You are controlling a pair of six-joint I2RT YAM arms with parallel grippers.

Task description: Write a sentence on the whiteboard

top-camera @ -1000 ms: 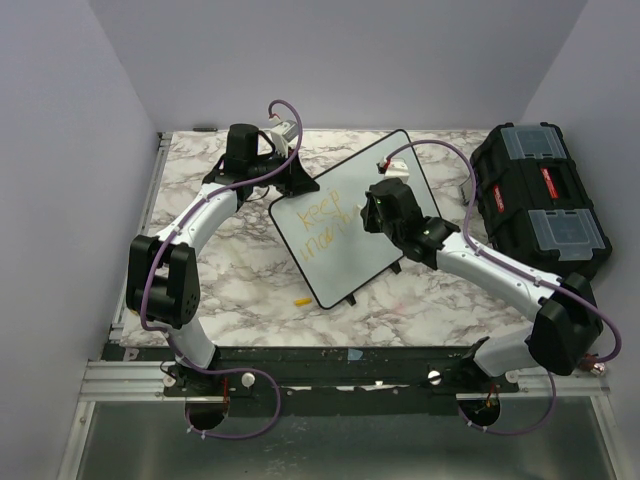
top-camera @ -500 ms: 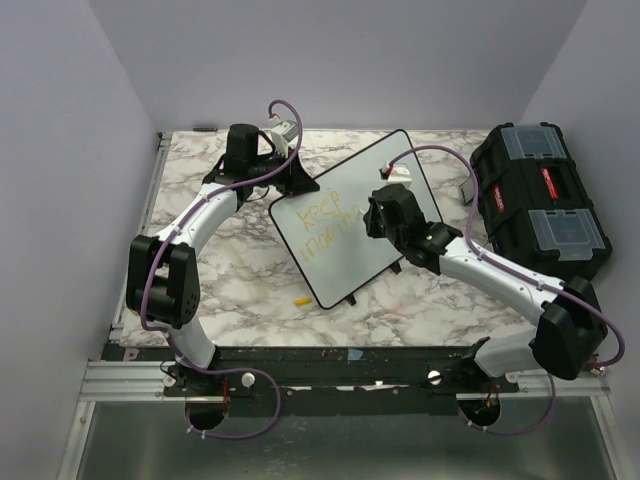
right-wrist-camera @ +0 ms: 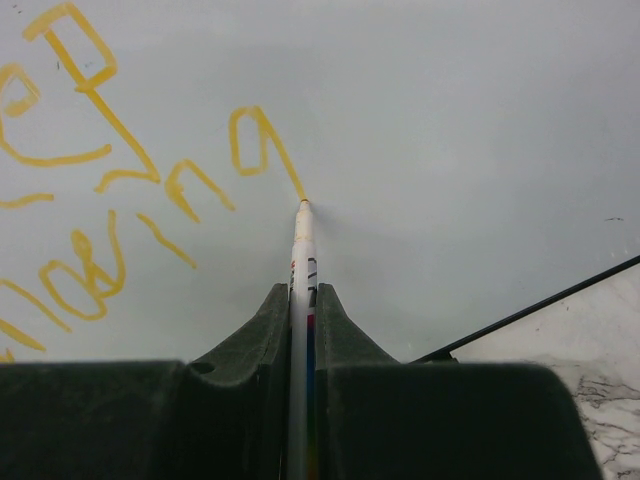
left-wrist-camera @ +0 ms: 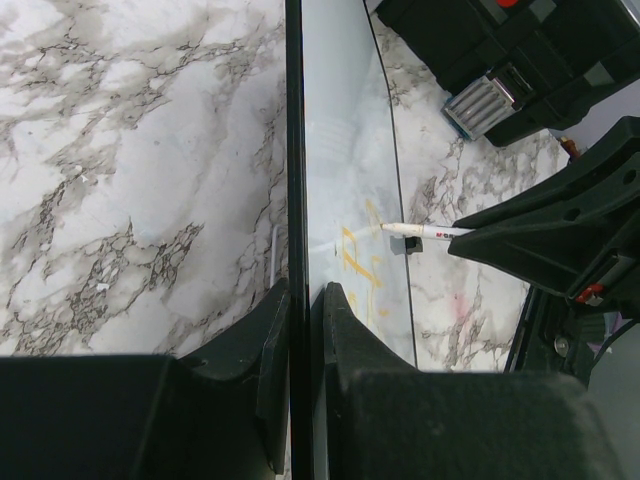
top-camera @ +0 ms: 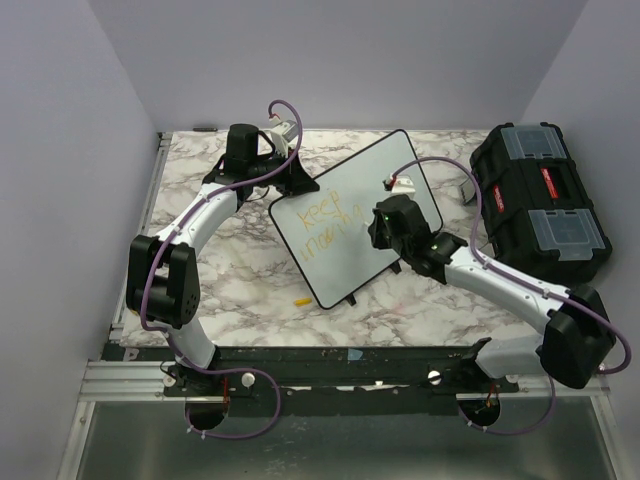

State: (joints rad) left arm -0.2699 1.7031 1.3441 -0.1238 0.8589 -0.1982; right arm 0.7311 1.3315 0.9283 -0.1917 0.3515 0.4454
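The whiteboard (top-camera: 385,165) lies tilted on the marble table, propped on a small black stand. My left gripper (top-camera: 291,186) is shut on its far-left rim; in the left wrist view the fingers (left-wrist-camera: 272,330) clamp the black edge of the board (left-wrist-camera: 345,150). My right gripper (top-camera: 386,228) is shut on a white marker (right-wrist-camera: 302,260) whose tip touches the board (right-wrist-camera: 450,120) at the end of a yellow stroke. The sentence (top-camera: 325,228) shows as two yellow lines starting "keep"; its strokes also show in the right wrist view (right-wrist-camera: 100,180) and in the left wrist view (left-wrist-camera: 360,265).
A black toolbox (top-camera: 540,200) with clear-lidded compartments stands at the right of the table. A small yellow cap (top-camera: 301,300) lies on the marble in front of the board's near corner. Lilac walls close in the left, back and right sides.
My right gripper has moved with the marker a little toward the near edge of the board, and the second yellow line has grown longer. The left arm has not moved.
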